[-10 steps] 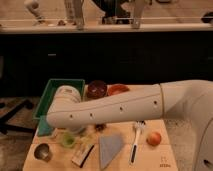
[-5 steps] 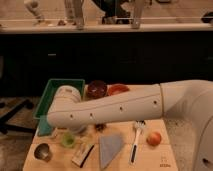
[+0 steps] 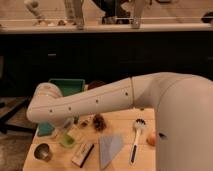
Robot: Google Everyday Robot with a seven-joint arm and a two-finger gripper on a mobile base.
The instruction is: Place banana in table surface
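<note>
My arm stretches from the right across the table surface [image 3: 121, 119], a light tan wooden top, and bends down at its left end. The gripper [image 3: 69, 131] hangs there well above the table's left part, mostly hidden behind the arm, and its jaws stand open. Right below it a small light green cup stands on the wood. I cannot tell whether the gripper touches it.
A green tray [image 3: 66, 86] sits at the back left with a dark bowl [image 3: 95, 85] beside it. On the table lie a metal cup [image 3: 42, 151], a flat packet [image 3: 83, 154], a grey-blue cloth [image 3: 110, 147], a brown lump [image 3: 99, 122], a white brush [image 3: 136, 138] and an orange fruit [image 3: 151, 141].
</note>
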